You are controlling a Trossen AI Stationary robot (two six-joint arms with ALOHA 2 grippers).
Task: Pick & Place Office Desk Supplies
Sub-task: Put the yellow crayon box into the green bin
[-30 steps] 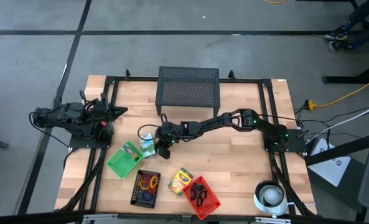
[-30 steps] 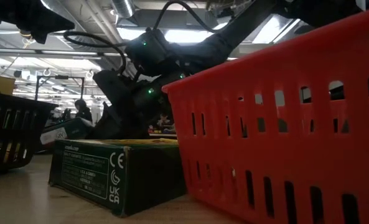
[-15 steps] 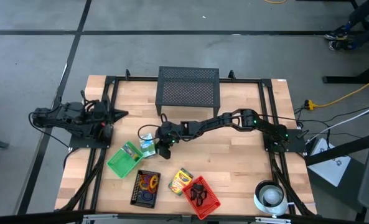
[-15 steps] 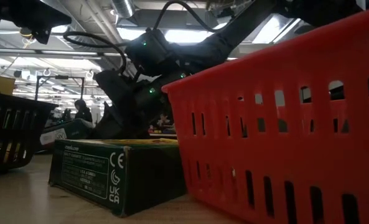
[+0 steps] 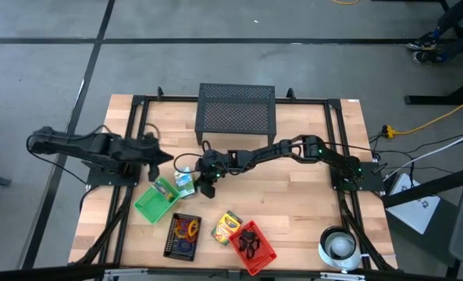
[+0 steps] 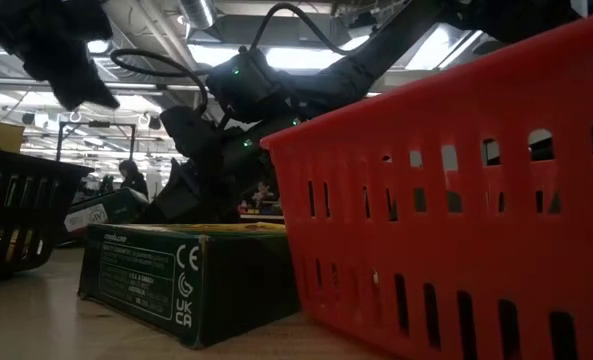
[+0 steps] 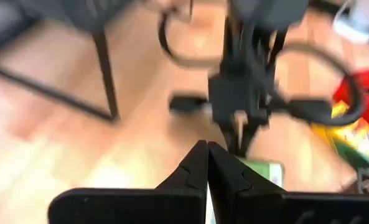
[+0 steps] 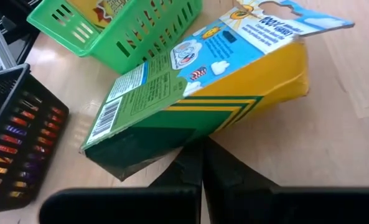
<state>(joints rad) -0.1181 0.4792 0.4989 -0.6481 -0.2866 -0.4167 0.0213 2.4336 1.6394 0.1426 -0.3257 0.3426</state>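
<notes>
Right gripper [image 5: 205, 190], fingers clenched, empty, sits at table centre, touching the tilted yellow-and-green box [image 8: 203, 93] at its 9 o'clock beside the green basket [image 5: 154, 204]. Left gripper [image 5: 167, 158], fingers clenched, empty, hovers at the box's 11 o'clock. Second box [image 5: 226, 227] adjoins the red basket [image 5: 264, 251].
</notes>
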